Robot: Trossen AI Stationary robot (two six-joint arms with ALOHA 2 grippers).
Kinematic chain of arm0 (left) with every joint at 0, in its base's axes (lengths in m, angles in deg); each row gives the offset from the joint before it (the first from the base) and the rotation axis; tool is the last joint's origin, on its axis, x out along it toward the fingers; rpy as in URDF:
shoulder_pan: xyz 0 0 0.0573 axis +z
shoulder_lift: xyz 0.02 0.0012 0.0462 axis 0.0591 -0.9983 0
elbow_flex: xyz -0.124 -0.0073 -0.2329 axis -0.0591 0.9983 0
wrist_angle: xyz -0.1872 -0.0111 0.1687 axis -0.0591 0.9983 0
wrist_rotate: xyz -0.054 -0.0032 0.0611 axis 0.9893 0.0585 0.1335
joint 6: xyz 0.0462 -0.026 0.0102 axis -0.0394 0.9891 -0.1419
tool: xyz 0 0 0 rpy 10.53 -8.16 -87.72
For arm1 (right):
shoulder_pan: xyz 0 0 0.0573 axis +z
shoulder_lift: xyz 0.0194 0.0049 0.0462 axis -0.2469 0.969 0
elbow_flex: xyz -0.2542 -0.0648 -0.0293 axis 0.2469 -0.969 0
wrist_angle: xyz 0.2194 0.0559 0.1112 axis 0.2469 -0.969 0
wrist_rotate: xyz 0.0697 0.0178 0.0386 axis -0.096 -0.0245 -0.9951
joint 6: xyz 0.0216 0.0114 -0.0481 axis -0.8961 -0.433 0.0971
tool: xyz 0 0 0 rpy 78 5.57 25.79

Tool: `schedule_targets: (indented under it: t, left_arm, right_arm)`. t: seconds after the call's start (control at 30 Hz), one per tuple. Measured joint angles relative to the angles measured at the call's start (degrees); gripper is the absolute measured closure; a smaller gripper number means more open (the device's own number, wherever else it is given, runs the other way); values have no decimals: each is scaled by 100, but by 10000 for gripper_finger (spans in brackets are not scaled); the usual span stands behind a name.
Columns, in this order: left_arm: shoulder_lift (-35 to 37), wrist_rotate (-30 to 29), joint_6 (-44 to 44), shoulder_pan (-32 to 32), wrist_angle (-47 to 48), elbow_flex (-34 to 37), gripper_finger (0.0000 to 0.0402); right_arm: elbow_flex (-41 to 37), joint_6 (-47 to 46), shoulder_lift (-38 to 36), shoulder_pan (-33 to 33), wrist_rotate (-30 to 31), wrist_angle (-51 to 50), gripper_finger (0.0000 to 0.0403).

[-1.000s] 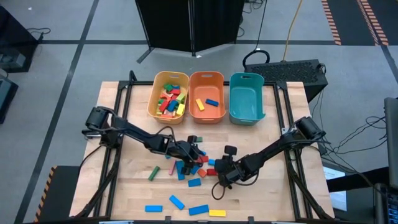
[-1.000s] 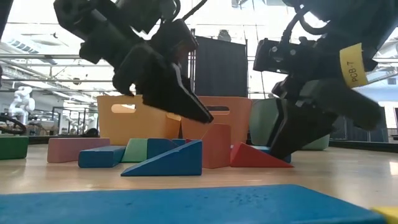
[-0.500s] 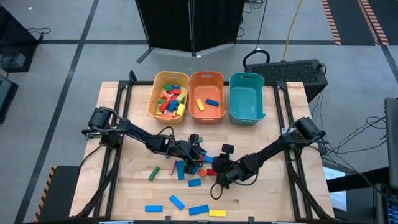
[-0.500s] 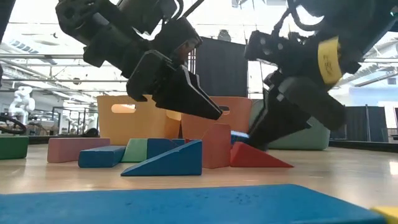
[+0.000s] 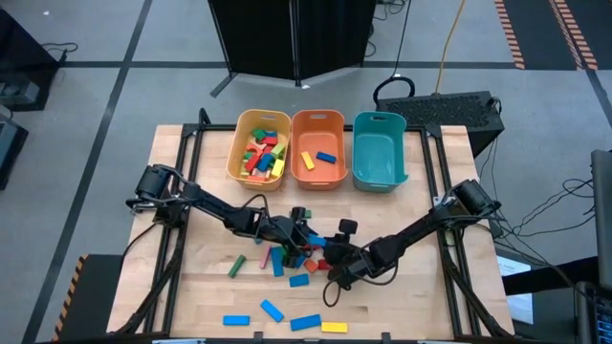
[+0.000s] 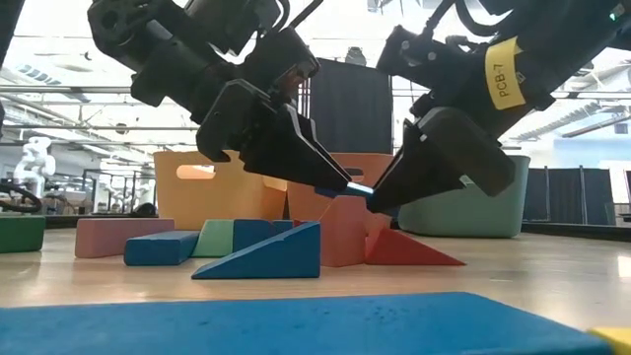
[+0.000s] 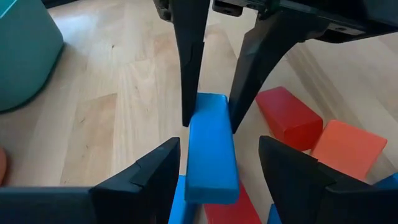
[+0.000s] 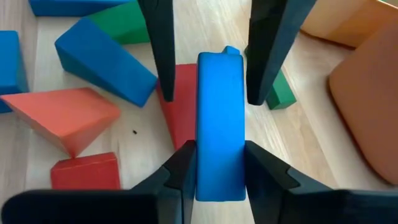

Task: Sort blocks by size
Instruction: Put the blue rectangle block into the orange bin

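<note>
Handing a block across between two hands, as appears to be the step here, goes well only if one hand has a firm pinch before the other lets go, with the bar kept level and clear of the pile beneath. Nearest the front edge of the worktop (image 5: 191, 287) lie a few loose flat blue blocks (image 5: 272, 310) and a yellow one (image 5: 335, 327), untouched. Behind them is the main heap, with a blue wedge (image 6: 266, 258) and a red wedge (image 6: 409, 251) resting on the wood. Just above that heap the two hands meet tip to tip over a blue bar (image 8: 219, 124). The right hand (image 6: 385, 194) is narrowed onto one end of the bar, fingers pressed flat to both long sides. The left hand (image 6: 330, 177) stands wider, its fingers straddling the other end with a gap on each side, so it does not grip yet. It should close squarely on the bar's sides, not its corners, or the bar may twist out and fall among the wedges. Farthest back stand the yellow bin (image 5: 239, 143), holding many small blocks, the orange bin (image 5: 318, 115) with two, and the teal bin (image 5: 380, 119), which shows none.
</note>
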Motion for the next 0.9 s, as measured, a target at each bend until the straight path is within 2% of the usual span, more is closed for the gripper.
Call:
schedule_targets:
  t: [0.2, 0.3, 0.9]
  left_arm:
    - [0, -26, 4, 4, 14, 0, 182]
    - [0, -37, 5, 4, 23, 0, 182]
    - [0, 42, 18, -2, -334, 0, 182]
  right_arm:
    - [0, -12, -127, 90, 64, -5, 307]
    - [2, -6, -263, 208, 323, 4, 307]
    - [4, -33, -356, 256, 199, -34, 307]
